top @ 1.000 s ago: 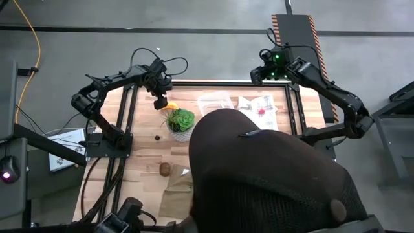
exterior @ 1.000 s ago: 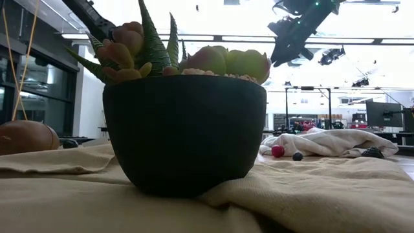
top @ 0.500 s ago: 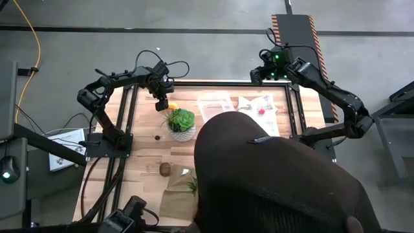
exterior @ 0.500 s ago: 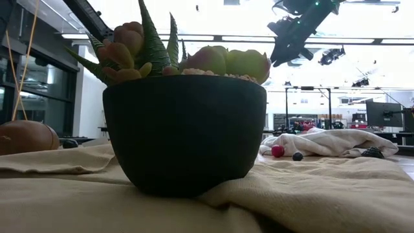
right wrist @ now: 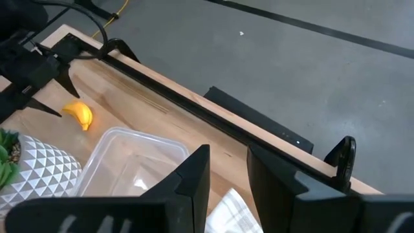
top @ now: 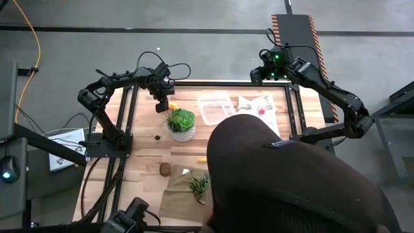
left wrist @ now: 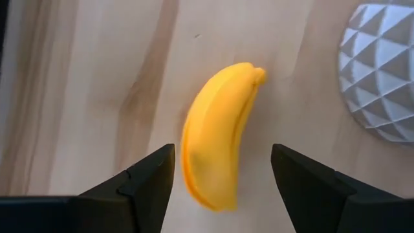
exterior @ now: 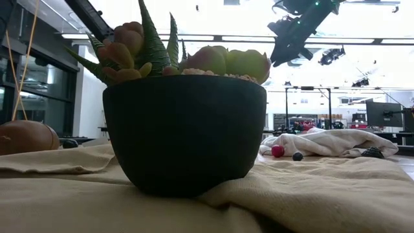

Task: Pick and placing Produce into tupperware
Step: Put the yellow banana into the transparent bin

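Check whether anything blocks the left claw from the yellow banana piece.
Nothing visible does. The left claw stands open directly over the banana, one finger on each side, bare wood around it. The white faceted pot sits off to one side, apart.

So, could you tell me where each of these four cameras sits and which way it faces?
High view: overhead, straight down on the table; both arms show, and a person's head.
Low view: at table-top height, level past a dark plant pot; an arm overhead.
Left wrist view: down between the left gripper's open fingers at the toy banana.
Right wrist view: past the right gripper to the tupperware.
Both wrist views share the banana and the white pot.
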Robot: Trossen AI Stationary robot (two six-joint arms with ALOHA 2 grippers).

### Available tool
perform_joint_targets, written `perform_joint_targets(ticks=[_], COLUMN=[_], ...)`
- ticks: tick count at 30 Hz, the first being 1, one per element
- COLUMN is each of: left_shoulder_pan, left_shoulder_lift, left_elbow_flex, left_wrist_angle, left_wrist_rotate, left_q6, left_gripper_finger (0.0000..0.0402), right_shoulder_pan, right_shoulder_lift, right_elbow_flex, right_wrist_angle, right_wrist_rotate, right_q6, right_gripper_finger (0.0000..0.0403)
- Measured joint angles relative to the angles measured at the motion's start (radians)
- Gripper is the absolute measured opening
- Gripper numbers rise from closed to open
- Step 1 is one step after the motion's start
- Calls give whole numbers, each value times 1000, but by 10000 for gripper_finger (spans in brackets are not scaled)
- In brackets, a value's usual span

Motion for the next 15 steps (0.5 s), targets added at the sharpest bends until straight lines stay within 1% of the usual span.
perform_joint_targets(ticks=[3, 6, 8, 15], left_shoulder_pan=[-24, -48, -53, -55], left_shoulder_lift=[23, 50, 64, 84], left_elbow_flex=[0, 0, 0, 0], left_wrist_angle=[10, 15, 23, 36], left_wrist_rotate=[0, -36, -62, -77], left_q6=[-8, -11, -17, -39], left_gripper_finger=[245, 246, 246, 246], right_shoulder_pan=[0, 0, 0, 0], right_shoulder_lift=[0, 0, 0, 0], right_elbow_flex=[0, 0, 0, 0], right_wrist_angle=[1, 1, 1, 0], right_wrist_rotate=[0, 0, 0, -7], right_q6=[-10, -16, -15, -17], right_gripper_finger=[94, 94, 94, 94])
